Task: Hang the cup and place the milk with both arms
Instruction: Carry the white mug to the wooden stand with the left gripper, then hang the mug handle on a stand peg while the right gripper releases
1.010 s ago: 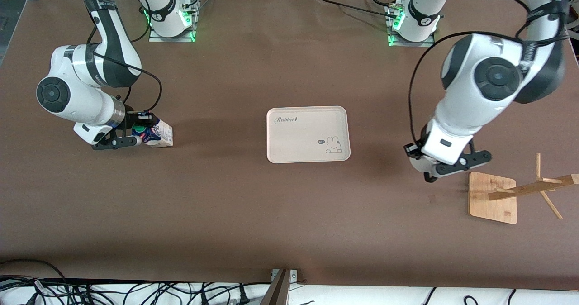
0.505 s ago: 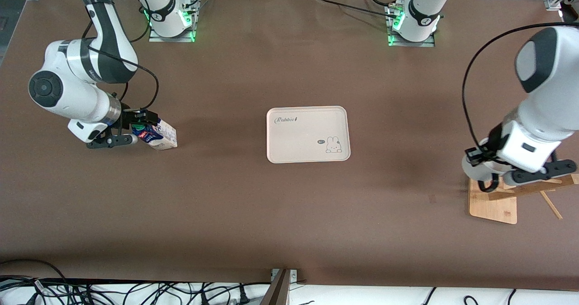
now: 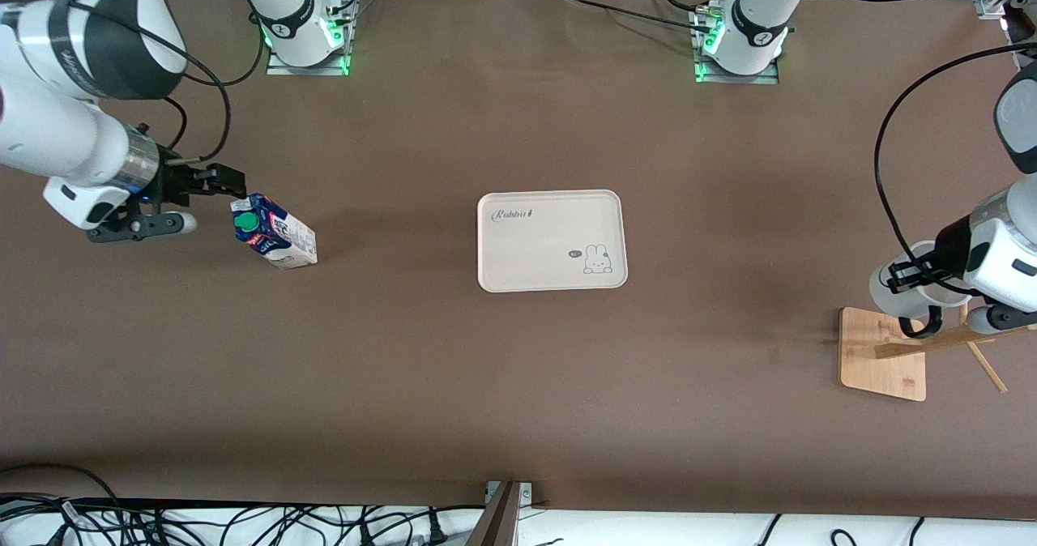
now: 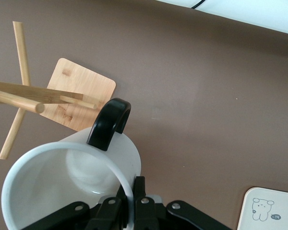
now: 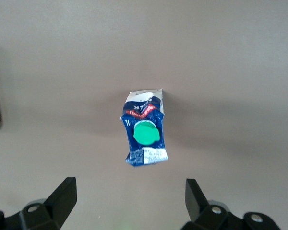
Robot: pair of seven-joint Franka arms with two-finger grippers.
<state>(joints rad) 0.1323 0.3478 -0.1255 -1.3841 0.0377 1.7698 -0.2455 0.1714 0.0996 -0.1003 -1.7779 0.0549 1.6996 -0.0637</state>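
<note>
In the front view the right arm's upper part is cut off at the frame edge, and its right gripper [image 3: 202, 202] hangs with fingers spread wide and empty, up in the air just beside the one milk carton [image 3: 274, 241], which stands on the table at the right arm's end. One tray [image 3: 552, 241] lies in the middle. The left arm is also cut off, and its left gripper [image 4: 129, 203] is clamped on the rim of the one cup [image 3: 914, 291], over the base of the single wooden rack [image 3: 883, 353].
</note>
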